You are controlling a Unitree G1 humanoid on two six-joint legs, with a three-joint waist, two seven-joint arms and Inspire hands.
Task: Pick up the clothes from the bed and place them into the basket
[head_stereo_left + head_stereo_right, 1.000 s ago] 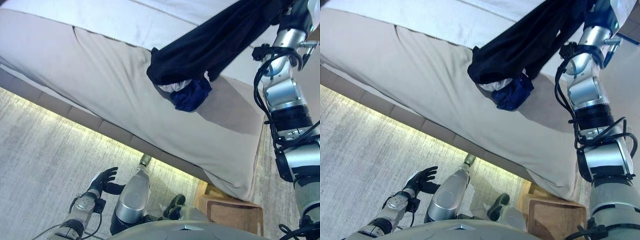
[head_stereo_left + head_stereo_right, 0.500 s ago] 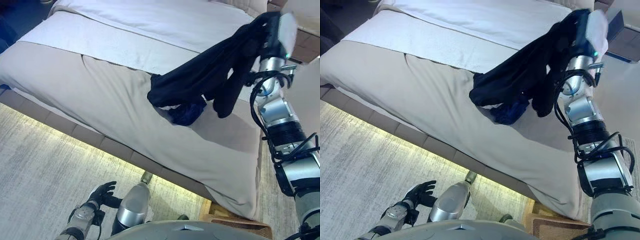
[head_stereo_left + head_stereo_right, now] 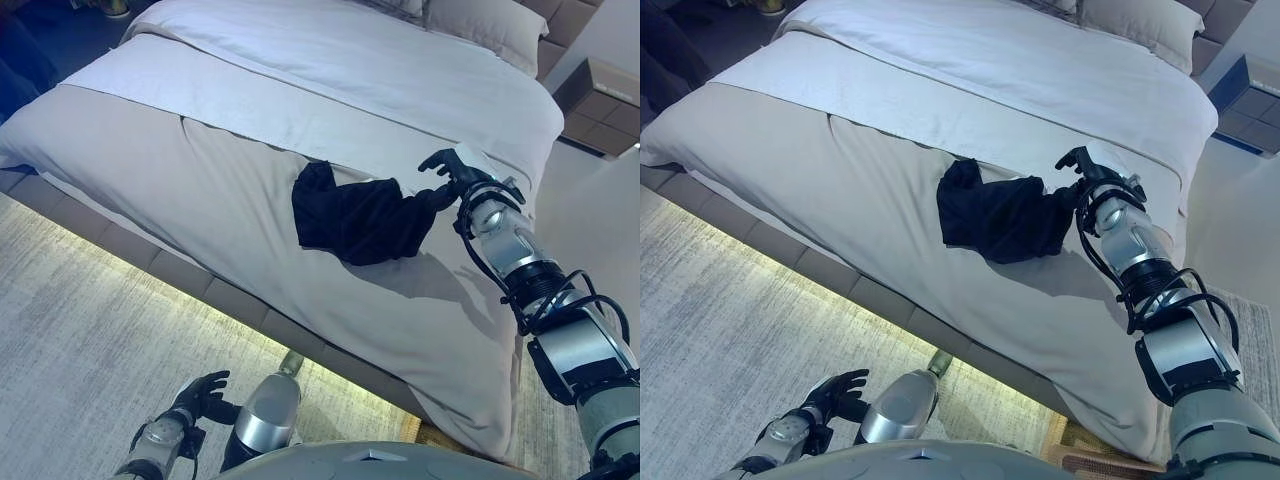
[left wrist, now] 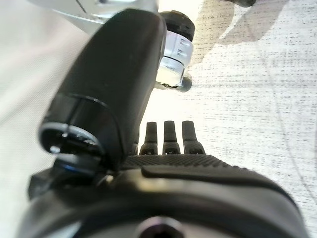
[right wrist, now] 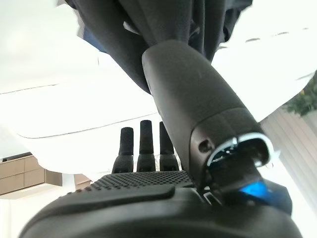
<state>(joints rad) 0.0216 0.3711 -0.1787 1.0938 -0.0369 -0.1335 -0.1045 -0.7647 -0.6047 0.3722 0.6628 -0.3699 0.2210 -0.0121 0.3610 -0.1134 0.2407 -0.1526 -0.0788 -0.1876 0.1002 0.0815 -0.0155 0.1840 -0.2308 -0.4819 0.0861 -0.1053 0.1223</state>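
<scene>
A dark bundle of clothes (image 3: 355, 215) lies spread on the beige bedcover (image 3: 200, 190), near the bed's right side. My right hand (image 3: 455, 178) is at the bundle's right end, just above the cover, with its fingers partly open and bent. In the right wrist view the thumb (image 5: 198, 94) reaches to the dark cloth (image 5: 163, 25) and the fingers (image 5: 143, 144) are partly open. My left hand (image 3: 200, 393) hangs low over the carpet with relaxed fingers (image 4: 171, 136) and holds nothing. A tan basket's rim (image 3: 1085, 458) shows on the floor by the bed's near corner.
The bed has a white sheet (image 3: 330, 60) and pillows (image 3: 490, 20) at its far end. A nightstand (image 3: 600, 90) stands at the far right. A lit strip runs under the bed's near edge (image 3: 200, 290) over grey carpet (image 3: 80, 330).
The dark clothes hung from my raised right hand before; now they lie on the bed. My right hand has come down and opened. The view has also tilted up.
</scene>
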